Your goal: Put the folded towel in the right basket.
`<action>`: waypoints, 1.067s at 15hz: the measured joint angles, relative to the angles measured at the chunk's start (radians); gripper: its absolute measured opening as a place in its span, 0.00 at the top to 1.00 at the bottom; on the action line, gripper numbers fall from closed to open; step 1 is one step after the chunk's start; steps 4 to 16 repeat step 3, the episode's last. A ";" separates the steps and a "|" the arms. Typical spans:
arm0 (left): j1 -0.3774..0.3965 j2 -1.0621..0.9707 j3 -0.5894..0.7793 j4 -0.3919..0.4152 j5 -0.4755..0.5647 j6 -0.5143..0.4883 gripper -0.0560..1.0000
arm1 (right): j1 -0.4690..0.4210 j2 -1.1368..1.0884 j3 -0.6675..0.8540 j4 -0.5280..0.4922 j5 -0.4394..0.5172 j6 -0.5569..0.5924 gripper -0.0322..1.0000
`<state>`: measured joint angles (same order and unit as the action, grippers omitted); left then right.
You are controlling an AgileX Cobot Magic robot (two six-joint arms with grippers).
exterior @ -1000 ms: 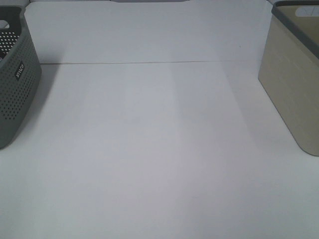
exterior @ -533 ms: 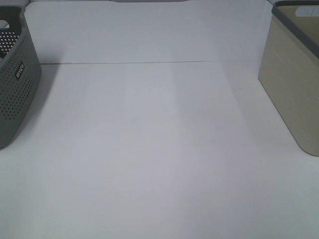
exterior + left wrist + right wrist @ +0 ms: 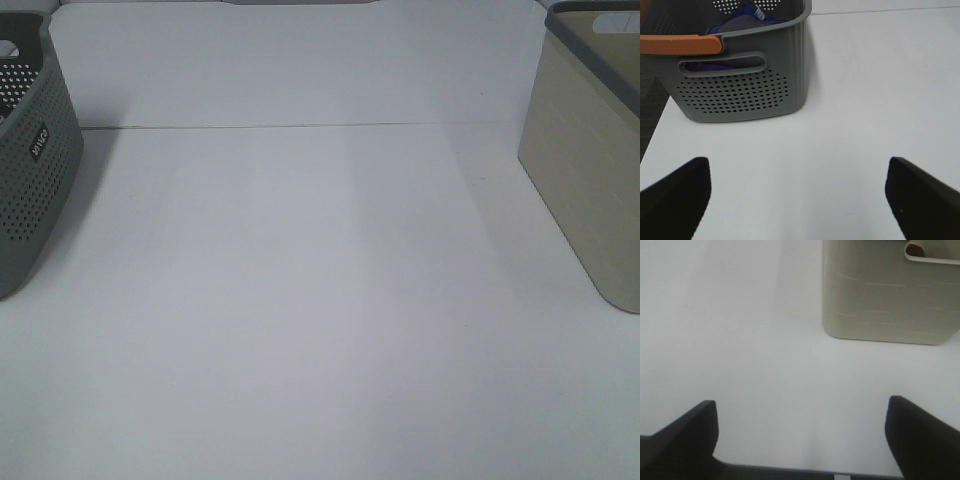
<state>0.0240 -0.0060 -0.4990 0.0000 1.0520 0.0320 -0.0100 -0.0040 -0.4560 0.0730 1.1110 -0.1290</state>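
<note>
The folded towel does not show on the table in any view. The right basket [image 3: 588, 170], beige with a grey rim, stands at the table's right edge. In the right wrist view it [image 3: 885, 300] is ahead of my right gripper [image 3: 800, 440], and a small brown patch [image 3: 914, 249] shows through its handle cut-out; I cannot tell what it is. My right gripper is open and empty above the table's front edge. My left gripper [image 3: 797, 200] is open and empty over the white table. Neither gripper shows in the exterior view.
A grey perforated basket [image 3: 30, 170] stands at the table's left edge. In the left wrist view it [image 3: 740, 85] holds blue-purple cloth [image 3: 735, 22], and an orange bar [image 3: 680, 45] lies across its near rim. A thin seam [image 3: 300, 126] crosses the white table.
</note>
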 joint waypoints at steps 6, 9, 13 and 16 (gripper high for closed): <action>0.000 0.000 0.000 0.000 0.000 0.000 0.11 | 0.000 0.000 0.000 0.000 0.000 0.000 0.13; 0.000 0.000 0.000 0.000 0.000 0.000 0.11 | 0.000 0.000 0.000 0.000 0.000 0.000 0.13; 0.000 0.000 0.000 0.000 0.000 0.000 0.11 | 0.000 0.000 0.000 0.000 0.000 0.000 0.13; 0.000 0.000 0.000 0.000 0.000 0.000 0.11 | 0.000 0.000 0.000 0.000 0.000 0.000 0.13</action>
